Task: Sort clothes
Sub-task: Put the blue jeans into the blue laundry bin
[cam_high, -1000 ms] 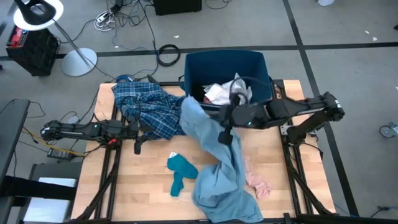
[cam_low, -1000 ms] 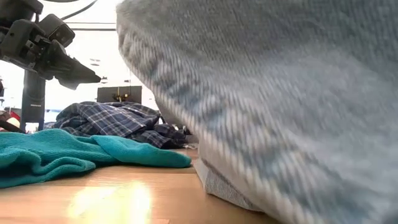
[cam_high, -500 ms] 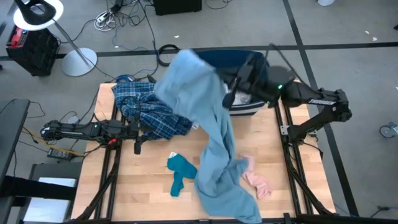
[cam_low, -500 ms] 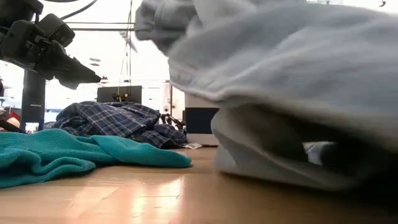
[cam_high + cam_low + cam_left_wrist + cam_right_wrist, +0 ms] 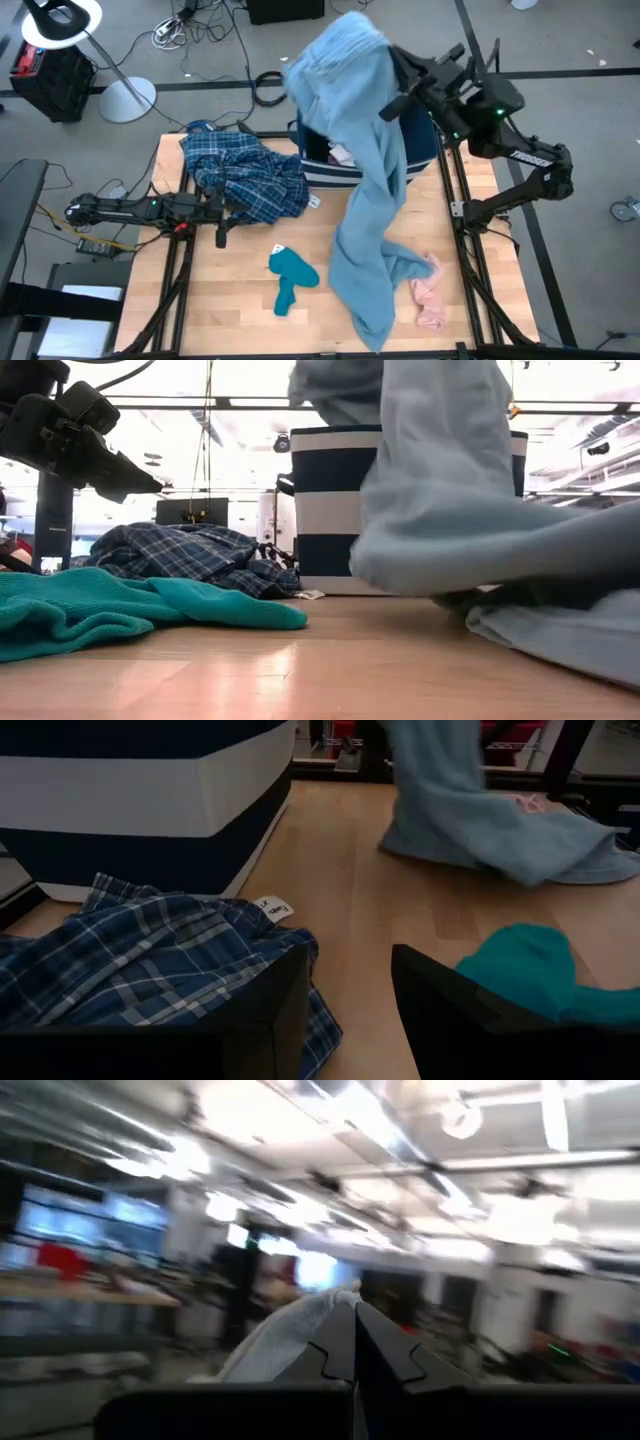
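A: Where is the light-blue denim piece?

B: Pinched in the right gripper, fingers clenched tight on one end of the cloth, which pokes out past the fingertips. That gripper is raised above the dark-blue bin, toward twelve o'clock on the table. The denim hangs down over the bin, and its lower end trails on the wood toward five o'clock.

A: And the left gripper?

B: Fingers parted, grasping nothing, at nine o'clock. The plaid shirt lies just beside them, the teal sock near six, and the pink item touches the denim's trailing end.
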`<state>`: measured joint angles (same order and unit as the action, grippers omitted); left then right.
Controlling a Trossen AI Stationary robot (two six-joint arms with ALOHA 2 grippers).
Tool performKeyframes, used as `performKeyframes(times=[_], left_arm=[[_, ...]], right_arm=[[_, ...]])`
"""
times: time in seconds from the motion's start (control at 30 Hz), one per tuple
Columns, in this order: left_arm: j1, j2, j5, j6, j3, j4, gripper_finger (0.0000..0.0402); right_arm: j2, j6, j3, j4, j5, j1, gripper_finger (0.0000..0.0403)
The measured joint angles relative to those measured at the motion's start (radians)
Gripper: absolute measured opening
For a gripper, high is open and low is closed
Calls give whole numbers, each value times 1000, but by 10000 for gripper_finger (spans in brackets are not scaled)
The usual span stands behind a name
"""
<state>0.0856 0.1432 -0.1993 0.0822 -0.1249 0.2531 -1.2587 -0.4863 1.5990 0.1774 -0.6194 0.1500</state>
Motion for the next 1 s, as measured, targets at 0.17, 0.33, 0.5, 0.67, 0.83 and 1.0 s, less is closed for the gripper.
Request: performKeyframes(times=[0.17,0.33,0.5,0.67,0.83,1.0], left_arm=[[0,0,0,0,0,0,151],[0,0,0,0,0,0,151],[0,0,0,0,0,-3,151],[0,0,0,0,0,-15,151],[0,0,0,0,0,-15,151],[0,0,0,0,0,-15,151]], right_arm=[[-3,47,0,-252,-140,37,0],[-30,254,0,-555,-131,61,0],[-96,424,1,-754,-9,95,0],[-198,521,1,-834,74,141,0],[-317,612,1,-835,188,201,0],[-422,760,1,-856,300,277,0]])
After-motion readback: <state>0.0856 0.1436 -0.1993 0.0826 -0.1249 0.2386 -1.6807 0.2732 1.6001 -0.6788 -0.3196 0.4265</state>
